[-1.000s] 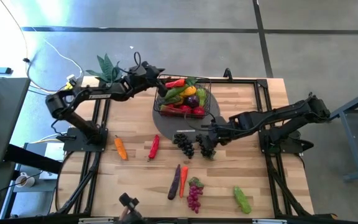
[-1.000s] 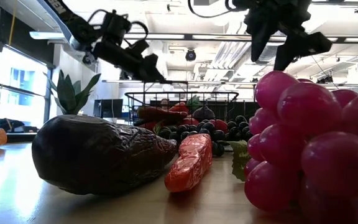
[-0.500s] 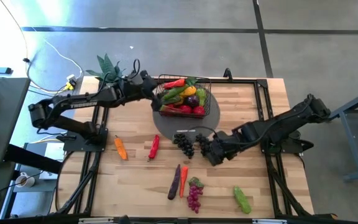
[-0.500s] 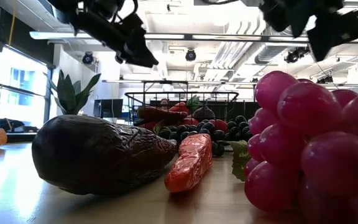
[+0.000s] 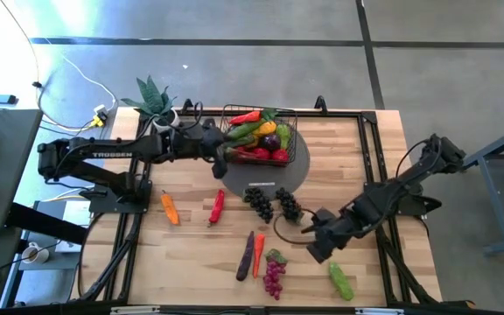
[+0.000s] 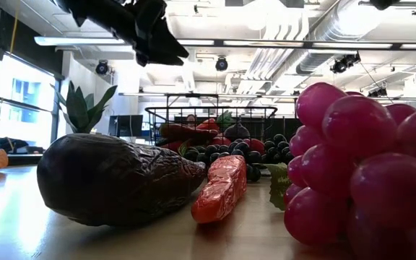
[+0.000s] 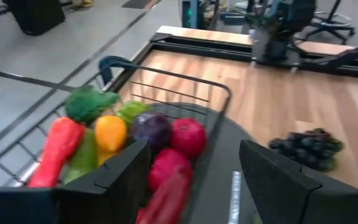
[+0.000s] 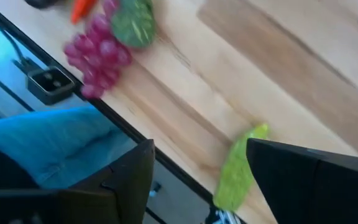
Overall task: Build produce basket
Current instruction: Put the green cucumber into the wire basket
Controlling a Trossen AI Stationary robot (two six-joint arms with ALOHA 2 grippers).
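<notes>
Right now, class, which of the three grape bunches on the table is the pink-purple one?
The pink-purple grape bunch lying beside the carrot and eggplant; the other two bunches are near-black.

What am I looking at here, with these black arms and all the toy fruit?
Two robot arms work at a wooden table; each ends in a two-finger gripper. One picture looks straight down, one looks across the tabletop, and two come from cameras on the wrists. The left gripper hangs open and empty beside the wire basket, already part-filled with produce. The right gripper, also open and empty, is near the green cucumber. Still on the table: purple grapes, an eggplant, carrots, a red pepper and dark grapes.
</notes>
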